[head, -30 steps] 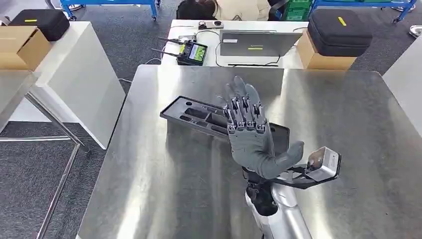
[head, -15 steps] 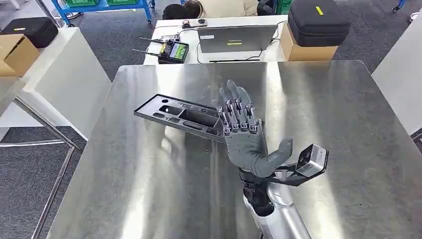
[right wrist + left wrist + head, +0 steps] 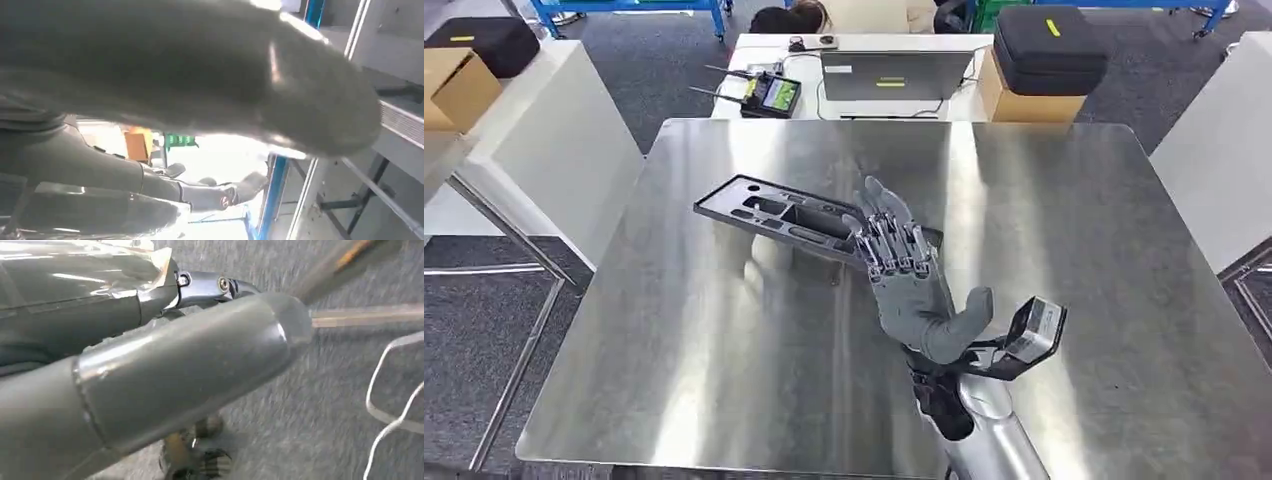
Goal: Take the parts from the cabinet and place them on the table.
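So the long black plastic tray part with moulded recesses [image 3: 796, 218] is lying flat on the shiny square stainless-steel table [image 3: 724, 380], angled a bit, sitting in the far-left-of-centre area. Its left end is well in from the table's left edge, and there's a big stretch of bare metal all along the near side and the whole right half.

The right hand [image 3: 911, 280] is raised over the middle of the table, palm toward the head camera, fingers [image 3: 886, 235] spread and pretty much straight, thumb stuck out to the right, nothing in it. From the head view the fingertips overlap the right end of the tray, but I can't tell if they're actually touching it or just hovering above.

The left hand [image 3: 150, 370] shows up in its wrist camera as a thick grey thumb over grey carpet; whether its fingers are open or closed, can't tell.

Past the far edge there's a white desk [image 3: 754, 55] with a silver laptop [image 3: 894, 72], a black handheld controller with a lit screen [image 3: 769, 95] and a black zip case on a cardboard box [image 3: 1049, 45].
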`<state>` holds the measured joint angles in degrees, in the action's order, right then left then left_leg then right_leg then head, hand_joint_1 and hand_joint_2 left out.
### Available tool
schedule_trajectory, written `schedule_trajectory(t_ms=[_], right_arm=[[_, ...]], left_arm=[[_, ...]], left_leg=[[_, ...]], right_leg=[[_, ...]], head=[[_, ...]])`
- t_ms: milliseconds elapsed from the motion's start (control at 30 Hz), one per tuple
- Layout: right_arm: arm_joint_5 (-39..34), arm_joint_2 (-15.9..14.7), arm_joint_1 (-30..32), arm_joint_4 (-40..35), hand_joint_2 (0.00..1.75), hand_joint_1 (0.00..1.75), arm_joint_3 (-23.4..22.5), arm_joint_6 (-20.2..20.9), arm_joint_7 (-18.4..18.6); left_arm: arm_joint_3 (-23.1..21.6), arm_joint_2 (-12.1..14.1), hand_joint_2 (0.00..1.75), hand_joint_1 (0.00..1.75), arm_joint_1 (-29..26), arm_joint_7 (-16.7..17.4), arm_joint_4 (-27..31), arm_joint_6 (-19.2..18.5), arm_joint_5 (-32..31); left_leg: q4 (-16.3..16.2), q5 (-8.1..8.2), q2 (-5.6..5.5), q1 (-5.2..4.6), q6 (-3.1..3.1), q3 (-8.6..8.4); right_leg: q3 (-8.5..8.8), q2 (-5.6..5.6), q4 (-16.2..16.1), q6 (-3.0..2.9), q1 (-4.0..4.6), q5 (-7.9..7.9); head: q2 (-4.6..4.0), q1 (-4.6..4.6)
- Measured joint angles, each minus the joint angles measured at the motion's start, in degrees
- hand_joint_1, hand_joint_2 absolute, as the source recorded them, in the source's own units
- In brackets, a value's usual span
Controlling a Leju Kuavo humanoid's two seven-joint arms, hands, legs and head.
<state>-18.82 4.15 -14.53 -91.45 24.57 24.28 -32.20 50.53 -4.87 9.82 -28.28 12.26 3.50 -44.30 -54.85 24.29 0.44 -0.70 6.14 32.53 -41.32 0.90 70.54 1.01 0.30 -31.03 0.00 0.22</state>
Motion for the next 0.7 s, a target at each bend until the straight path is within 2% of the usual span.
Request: schedule_trajectory(t_ms=[33, 67, 100, 133, 167, 200, 233, 267, 300, 333, 367, 400, 467, 500, 533, 567, 600, 633, 667, 700], right_arm=[[0.0, -0.2, 0.0, 0.3, 0.0, 0.0, 0.1, -0.1, 0.0], [0.0, -0.2, 0.0, 0.5, 0.0, 0.0, 0.2, -0.1, 0.0], [0.0, -0.2, 0.0, 0.7, 0.0, 0.0, 0.2, -0.2, 0.0], [-0.1, -0.3, 0.0, 0.9, 0.0, 0.0, 0.3, -0.3, 0.0], [-0.1, -0.3, -0.1, 1.0, 0.0, 0.0, 0.4, -0.5, 0.0], [-0.2, -0.3, -0.3, 1.0, 0.0, 0.0, 0.5, -0.6, 0.0], [-0.2, -0.3, -0.1, 1.1, 0.0, 0.0, 0.7, -0.6, 0.0], [-0.4, -0.3, -0.2, 1.1, 0.0, 0.0, 0.7, -0.7, -0.1], [-0.3, -0.2, -0.2, 1.2, 0.0, 0.0, 0.8, -0.7, -0.1], [-0.3, -0.2, -0.2, 1.3, 0.0, 0.0, 0.9, -0.7, -0.1], [-0.3, -0.2, -0.2, 1.4, 0.0, 0.0, 1.0, -0.7, -0.1], [-0.3, -0.1, -0.3, 1.4, 0.0, 0.0, 1.1, -0.7, -0.1], [-0.3, 0.1, -0.3, 1.4, 0.0, 0.0, 1.2, -0.7, -0.1], [-0.3, 0.1, -0.3, 1.5, 0.0, 0.0, 1.2, -0.7, -0.1], [-0.3, 0.1, -0.3, 1.6, 0.0, 0.0, 1.2, -0.7, -0.1], [-0.3, 0.1, -0.2, 1.7, 0.0, 0.0, 1.2, -0.7, -0.1], [-0.3, 0.1, -0.2, 1.8, 0.0, 0.0, 1.3, -0.7, -0.1], [-0.3, 0.1, -0.2, 1.8, 0.0, 0.0, 1.3, -0.7, -0.1], [-0.4, 0.1, -0.3, 1.7, 0.0, 0.0, 1.3, -0.7, -0.1], [-0.4, 0.2, -0.3, 1.7, 0.0, 0.0, 1.4, -0.7, -0.1]], left_arm=[[0.0, -0.1, 0.0, 0.0, -0.1, 0.0, 0.0, 0.0, 0.2], [0.0, -0.1, 0.0, 0.0, -0.1, 0.0, -0.1, -0.2, 0.4], [0.0, -0.2, 0.0, 0.0, -0.2, 0.0, -0.1, -0.3, 0.5], [0.0, -0.3, 0.0, 0.0, -0.2, 0.0, -0.1, -0.4, 0.5], [0.0, -0.3, 0.0, 0.0, -0.1, 0.0, -0.1, -0.5, 0.5], [0.0, 0.0, 0.0, 0.0, -0.2, 0.0, 0.0, -0.5, 0.6], [0.1, -0.1, 0.0, 0.0, -0.2, 0.0, 0.0, -0.5, 0.6], [0.1, -0.1, 0.0, 0.0, -0.3, 0.0, 0.0, -0.5, 0.7], [0.2, -0.1, 0.0, 0.0, -0.3, 0.0, 0.0, -0.5, 0.7], [0.3, -0.1, 0.0, 0.0, -0.4, 0.0, 0.0, -0.5, 0.7], [0.4, -0.1, 0.0, 0.0, -0.4, 0.0, 0.0, -0.5, 0.7], [0.4, 0.0, 0.0, 0.0, -0.4, 0.0, 0.0, -0.5, 0.7], [0.4, -0.1, 0.0, 0.0, -0.5, 0.0, -0.1, -0.5, 0.7], [0.4, -0.1, 0.0, 0.0, -0.5, 0.0, -0.1, -0.5, 0.7], [0.4, -0.1, 0.0, 0.0, -0.5, 0.0, -0.1, -0.5, 0.7], [0.4, -0.1, 0.0, 0.0, -0.6, 0.0, -0.1, -0.5, 0.7], [0.4, -0.1, 0.0, 0.0, -0.6, 0.0, -0.1, -0.5, 0.7], [0.4, -0.1, 0.0, 0.0, -0.6, 0.0, -0.1, -0.5, 0.8], [0.5, -0.1, 0.0, 0.0, -0.6, 0.0, -0.1, -0.5, 1.0], [0.5, -0.1, 0.0, 0.0, -0.5, 0.0, 0.0, -0.5, 1.0]], left_leg=[[0.0, -0.36, 0.09, 0.28, -0.58, 0.58], [-0.2, -0.76, 0.19, 0.79, -1.23, 1.28], [-0.3, -1.12, 0.31, 1.31, -1.82, 1.92], [-0.8, -1.35, 0.38, 1.89, -2.34, 2.66], [-1.8, -1.31, 0.38, 2.07, -3.0, 3.36], [-2.6, -1.25, 0.45, 2.15, -3.67, 4.28], [-2.9, -1.27, 0.44, 2.03, -4.3, 4.32], [-3.7, -1.36, 0.22, 1.87, -4.56, 4.34], [-3.8, -1.63, 0.04, 1.84, -4.63, 4.65], [-3.8, -1.79, 0.1, 2.18, -4.95, 4.85], [-4.1, -1.38, 0.07, 2.71, -5.28, 5.19], [-5.6, 0.88, 0.0, 2.83, -5.36, 5.85], [-13.5, 7.28, -0.19, 2.78, -5.6, 8.64], [-18.0, 9.63, -0.24, 2.8, -5.73, 10.02], [-20.9, 10.59, -0.27, 2.8, -5.71, 10.63], [-21.5, 10.06, -0.29, 2.8, -5.56, 9.99], [-19.7, 8.67, -0.3, 2.79, -5.29, 8.22], [-15.9, 7.01, -0.31, 2.77, -4.97, 5.28], [-10.3, 5.64, -0.38, 2.71, -4.48, 1.07], [-5.2, 6.36, -0.68, 2.58, -4.11, -2.56]], right_leg=[[-0.37, -0.1, 2.2, 0.79, -0.65, -0.87], [0.69, -0.27, 1.8, 1.83, -1.36, -0.54], [3.18, -0.49, -1.4, 3.14, -1.97, 0.64], [6.69, -0.84, -6.5, 4.53, -2.7, 2.06], [10.36, -1.36, -11.8, 5.65, -3.45, 2.88], [11.93, -1.19, -13.3, 5.45, -3.25, 1.34], [11.12, -0.59, -11.7, 4.97, -2.24, 2.83], [10.3, -0.65, -12.1, 4.24, -2.52, 2.11], [10.26, -0.52, -11.5, 3.48, -2.71, 2.02], [10.12, -0.52, -11.4, 2.86, -2.91, 2.12], [9.8, -0.57, -11.5, 1.87, -3.21, 2.65], [9.42, -0.58, -11.5, 1.2, -3.04, 3.06], [8.31, -0.59, -11.5, -0.09, -2.68, 3.82], [7.66, -0.61, -11.5, -0.46, -2.45, 4.22], [7.11, -0.62, -11.5, -0.57, -2.22, 4.64], [6.56, -0.62, -11.5, -0.6, -2.06, 5.08], [6.11, -0.59, -11.4, -0.51, -1.91, 5.44], [5.72, -0.54, -11.4, -0.37, -1.84, 5.78], [5.45, -0.45, -11.4, -0.19, -1.79, 6.15], [5.43, -0.47, -11.4, 0.02, -1.8, 6.51]], head=[[-0.02, -0.02], [0.0, 0.0], [0.0, -0.02], [0.0, 0.0], [0.0, 0.04], [0.0, 0.4], [0.0, 0.27], [-0.02, 0.42], [0.0, -0.02], [-0.02, -0.2], [0.0, -0.26], [-0.02, -0.22], [0.0, -0.53], [0.0, -0.5], [0.0, -0.52], [-0.02, -0.5], [0.0, -0.55], [0.0, -0.52], [0.0, -0.55], [0.0, -0.55]])
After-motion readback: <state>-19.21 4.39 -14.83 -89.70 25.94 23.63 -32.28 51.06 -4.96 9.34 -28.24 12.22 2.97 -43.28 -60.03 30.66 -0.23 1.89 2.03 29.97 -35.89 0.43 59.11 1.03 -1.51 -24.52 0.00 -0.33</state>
